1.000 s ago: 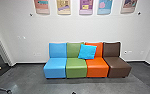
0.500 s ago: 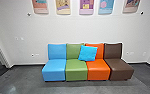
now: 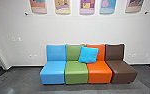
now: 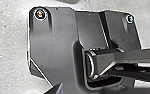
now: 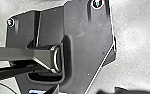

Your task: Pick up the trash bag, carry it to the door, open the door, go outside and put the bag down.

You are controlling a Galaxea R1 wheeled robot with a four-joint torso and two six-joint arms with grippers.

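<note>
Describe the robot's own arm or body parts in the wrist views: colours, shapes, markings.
Jointed bar: grey, straight-sided, pale curved rim at the joint. Plate: wide, dark grey, with round, pale-ringed fittings near its corners. No readable markings.

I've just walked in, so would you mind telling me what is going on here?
The robot, tasked with taking a trash bag outside, faces a row of four coloured seats by a wall. A bright blue cushion leans where the green seat meets the orange seat. I cannot tell from these pictures whether the robot is carrying anything.
</note>
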